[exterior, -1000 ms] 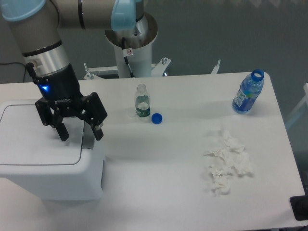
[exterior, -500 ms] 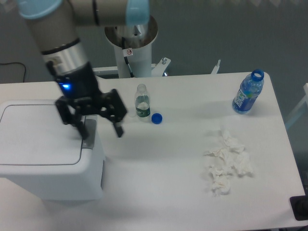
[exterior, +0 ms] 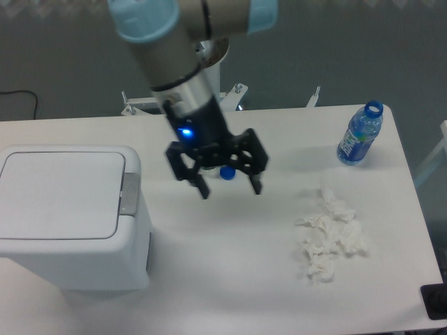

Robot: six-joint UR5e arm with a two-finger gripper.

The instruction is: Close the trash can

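The large white boxy plastic trash can (exterior: 70,216) with rounded corners sits at the left end of the white table (exterior: 230,279), its front toward the near edge. Its flat white lid (exterior: 59,193) lies shut and level, with the grey push tab (exterior: 130,193) along the lid's right edge.

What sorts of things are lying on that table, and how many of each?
Trash can: 1, white, lid down
Bottles: 1 in clear view, the blue one; anything behind the gripper is hidden
Bottle cap: 1, blue, partly covered
Crumpled tissues: 1 pile
Total: 4 things visible
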